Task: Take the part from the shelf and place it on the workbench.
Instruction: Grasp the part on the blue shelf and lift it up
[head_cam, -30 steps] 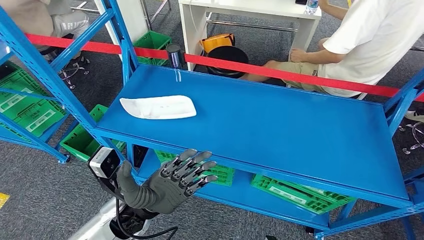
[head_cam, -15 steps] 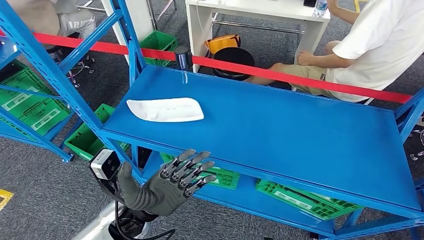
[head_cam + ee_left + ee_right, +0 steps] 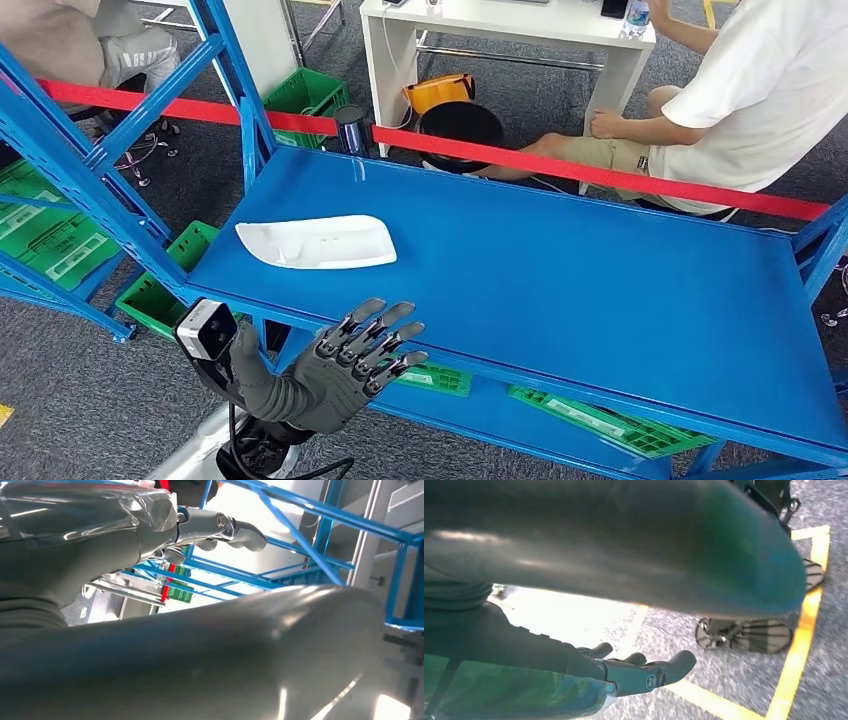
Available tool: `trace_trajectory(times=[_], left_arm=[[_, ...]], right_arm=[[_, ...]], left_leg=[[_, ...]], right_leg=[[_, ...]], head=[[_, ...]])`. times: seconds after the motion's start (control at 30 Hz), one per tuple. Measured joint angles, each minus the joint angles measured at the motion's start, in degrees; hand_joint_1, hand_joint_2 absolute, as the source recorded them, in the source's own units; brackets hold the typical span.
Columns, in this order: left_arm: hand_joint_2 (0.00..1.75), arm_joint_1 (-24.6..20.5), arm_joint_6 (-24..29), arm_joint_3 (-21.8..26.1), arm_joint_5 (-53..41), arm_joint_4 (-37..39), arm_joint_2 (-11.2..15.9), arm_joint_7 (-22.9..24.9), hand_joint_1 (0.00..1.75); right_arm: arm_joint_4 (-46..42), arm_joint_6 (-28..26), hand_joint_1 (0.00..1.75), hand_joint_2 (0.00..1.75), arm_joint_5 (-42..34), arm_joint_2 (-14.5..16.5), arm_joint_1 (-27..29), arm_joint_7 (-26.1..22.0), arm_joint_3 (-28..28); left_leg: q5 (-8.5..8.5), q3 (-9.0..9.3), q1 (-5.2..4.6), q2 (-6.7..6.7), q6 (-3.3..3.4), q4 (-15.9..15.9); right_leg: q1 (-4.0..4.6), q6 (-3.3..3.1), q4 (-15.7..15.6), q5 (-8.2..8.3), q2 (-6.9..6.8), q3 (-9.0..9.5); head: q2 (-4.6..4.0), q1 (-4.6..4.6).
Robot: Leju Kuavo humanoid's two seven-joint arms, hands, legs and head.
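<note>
A flat white part (image 3: 314, 243) lies on the left end of the blue shelf top (image 3: 560, 300). My left hand (image 3: 330, 365) floats in front of the shelf's front edge, below the part, with its fingers spread and holding nothing. The same left hand (image 3: 150, 580) shows close up in the left wrist view, fingers extended toward the blue frame. My right hand (image 3: 624, 670) hangs over the grey floor, fingers loosely extended and empty.
Blue shelf uprights (image 3: 90, 170) stand to the left. Green crates (image 3: 590, 415) sit on the lower shelf and floor. A red tape (image 3: 600, 175) runs behind the shelf. A person in a white shirt (image 3: 760, 100) sits beyond it by a white table (image 3: 500, 30).
The whole view shifted between frames, so the camera moved. My left hand stays open at about the same spot before the shelf edge.
</note>
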Motion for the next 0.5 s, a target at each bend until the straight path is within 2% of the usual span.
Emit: trace_trajectory(times=[0.07,0.1,0.13,0.2,0.23,0.27,0.3,0.33,0.37,0.4,0.43,0.5], left_arm=[[0.0,0.01,-0.03,0.08,0.0,-0.06,-0.07,-0.01,0.0],[0.0,0.01,-0.05,0.13,0.02,-0.09,-0.13,-0.06,0.0],[0.0,0.04,-0.07,0.19,0.04,-0.1,-0.2,-0.15,0.0],[0.0,0.26,-0.13,0.31,0.07,-0.05,-0.27,-0.49,0.0],[0.0,0.53,-0.19,0.46,0.03,-0.03,-0.26,-0.72,0.0],[0.0,0.88,-0.28,0.64,-0.1,-0.01,-0.22,-0.96,0.0],[0.0,1.24,-0.38,0.85,-0.27,-0.01,-0.15,-1.18,0.0],[0.0,1.55,-0.48,1.08,-0.47,-0.01,-0.09,-1.37,0.0],[0.0,1.75,-0.54,1.26,-0.66,-0.01,-0.05,-1.53,0.0],[0.0,1.87,-0.58,1.43,-0.81,-0.02,0.0,-1.66,0.0],[0.0,1.94,-0.61,1.57,-0.95,-0.02,0.03,-1.77,0.0],[0.0,2.02,-0.69,1.79,-1.11,-0.01,0.1,-1.91,0.0]], right_arm=[[-0.01,-0.07,0.0,0.0,-0.02,0.04,0.03,0.0,0.01],[-0.01,-0.33,0.0,0.0,-0.07,0.02,0.05,-0.05,0.01],[-0.01,-0.74,0.0,0.0,-0.16,-0.01,0.04,-0.15,0.01],[-0.01,-1.89,0.0,0.0,-0.31,-0.04,0.07,-0.53,0.01],[0.0,-2.35,0.0,0.0,-0.22,-0.07,0.11,-0.69,0.02],[0.01,-2.66,0.0,0.0,0.01,-0.12,0.18,-0.8,0.07],[0.01,-2.8,0.0,0.0,0.29,-0.2,0.23,-0.82,0.15],[0.02,-2.81,0.0,0.0,0.57,-0.31,0.26,-0.8,0.28],[0.02,-2.72,0.0,0.0,0.76,-0.4,0.24,-0.78,0.44],[0.02,-2.59,0.0,0.0,0.82,-0.47,0.2,-0.76,0.57],[0.02,-2.47,0.0,0.0,0.74,-0.5,0.17,-0.77,0.66],[0.02,-2.44,0.0,0.0,0.26,-0.51,0.21,-0.83,0.72]], left_leg=[[-0.29,0.66,0.04,0.04,0.48,-1.43],[-0.31,1.21,0.18,0.08,0.65,-2.27],[-0.27,1.77,0.36,0.11,0.74,-3.01],[-0.44,2.32,0.5,0.11,0.92,-3.47],[-0.62,2.43,0.49,0.05,0.95,-3.45],[-0.83,2.6,0.5,-0.05,0.9,-3.43],[-1.07,2.83,0.55,-0.17,0.76,-3.37],[-1.39,3.11,0.62,-0.31,0.53,-3.21],[-1.79,3.35,0.68,-0.41,0.22,-2.88],[-2.26,3.44,0.62,-0.5,-0.17,-2.42],[-2.69,3.41,0.52,-0.56,-0.53,-1.91],[-3.17,3.26,0.34,-0.61,-1.0,-1.29]], right_leg=[[0.03,0.44,-0.09,-0.3,-0.23,-0.01],[0.08,0.52,0.75,-0.78,-0.33,-0.44],[0.13,0.47,2.86,-1.66,-0.39,-1.55],[0.04,0.2,10.27,-4.18,-0.4,-5.86],[-0.01,0.29,13.97,-5.07,-0.4,-8.27],[-0.12,0.66,16.04,-5.1,-0.4,-9.97],[-0.28,1.29,15.89,-4.1,-0.42,-10.58],[-0.5,2.1,13.46,-2.2,-0.44,-10.04],[-0.78,2.9,9.44,0.12,-0.47,-8.64],[-0.9,3.29,5.87,1.86,-0.47,-7.25],[-0.97,3.17,3.32,2.97,-0.44,-6.18],[-0.79,2.25,2.1,3.21,-0.34,-5.55]], head=[[0.0,-0.03],[0.0,0.0],[0.0,0.02],[0.0,0.04],[0.0,0.04],[0.0,0.04],[0.0,0.04],[0.0,0.04],[0.0,0.05],[0.0,0.08],[0.0,0.06],[0.0,0.04]])
